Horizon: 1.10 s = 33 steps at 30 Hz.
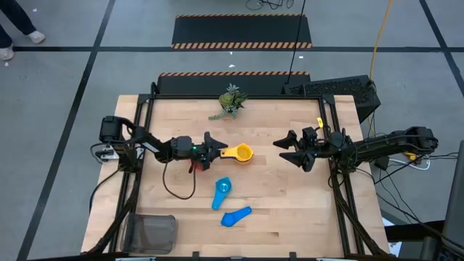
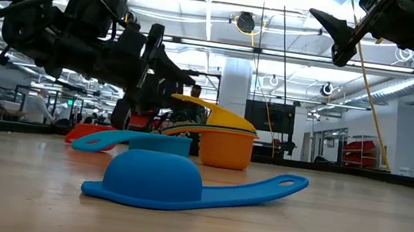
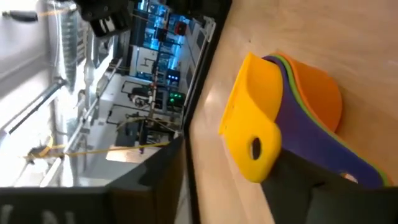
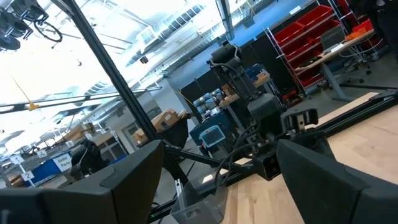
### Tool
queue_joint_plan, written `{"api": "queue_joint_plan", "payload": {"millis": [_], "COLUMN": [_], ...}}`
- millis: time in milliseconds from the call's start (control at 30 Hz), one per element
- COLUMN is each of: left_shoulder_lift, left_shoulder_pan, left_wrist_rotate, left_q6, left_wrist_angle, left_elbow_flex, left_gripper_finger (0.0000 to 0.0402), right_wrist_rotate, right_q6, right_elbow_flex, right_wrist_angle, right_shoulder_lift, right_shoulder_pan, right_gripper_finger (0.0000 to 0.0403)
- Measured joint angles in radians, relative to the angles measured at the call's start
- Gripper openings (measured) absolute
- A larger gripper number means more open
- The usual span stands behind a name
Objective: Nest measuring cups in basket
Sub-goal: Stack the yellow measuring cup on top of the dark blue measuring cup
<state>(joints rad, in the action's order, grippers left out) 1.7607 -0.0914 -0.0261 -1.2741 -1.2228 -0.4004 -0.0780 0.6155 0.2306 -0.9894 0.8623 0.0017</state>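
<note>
high: left gripper (image 1: 215,150) at frame centre, jaws parting beside yellow cup (image 1: 239,153) | low: stack (image 2: 224,138) resting mid-frame, basket (image 1: 151,233) lower left in high view | left wrist: release probably unfinished, withdraw straight | right gripper (image 1: 290,150) spread wide, empty

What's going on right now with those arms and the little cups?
Left gripper at the nested cups. Right gripper open, waiting. Basket holds none. Path clear.
</note>
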Motion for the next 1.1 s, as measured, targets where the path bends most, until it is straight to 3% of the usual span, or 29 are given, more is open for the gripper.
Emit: {"api": "queue_joint_plan", "payload": {"millis": [167, 467, 1100], "left_shoulder_lift": [0.0, -0.017, -0.378], "left_shoulder_pan": [0.003, 0.013, 0.048], "left_wrist_rotate": [0.0, 0.001, -0.088], "left_q6": [0.081, 0.185, 0.458], "left_wrist_angle": [0.0, 0.073, 0.557], "left_elbow_flex": [0.0, 0.002, 0.006], "left_gripper_finger": [0.0236, 0.0227, 0.0214], "right_wrist_rotate": [0.0, -0.001, -0.004], "right_q6": [0.001, 0.005, 0.001], "right_elbow_flex": [0.0, 0.0, 0.0], "right_wrist_angle": [0.0, 0.0, 0.0], "right_shoulder_lift": [0.0, 0.0, 0.0], "right_shoulder_pan": [0.0, 0.0, 0.0], "right_gripper_finger": [0.0308, 0.0308, 0.0308]}}
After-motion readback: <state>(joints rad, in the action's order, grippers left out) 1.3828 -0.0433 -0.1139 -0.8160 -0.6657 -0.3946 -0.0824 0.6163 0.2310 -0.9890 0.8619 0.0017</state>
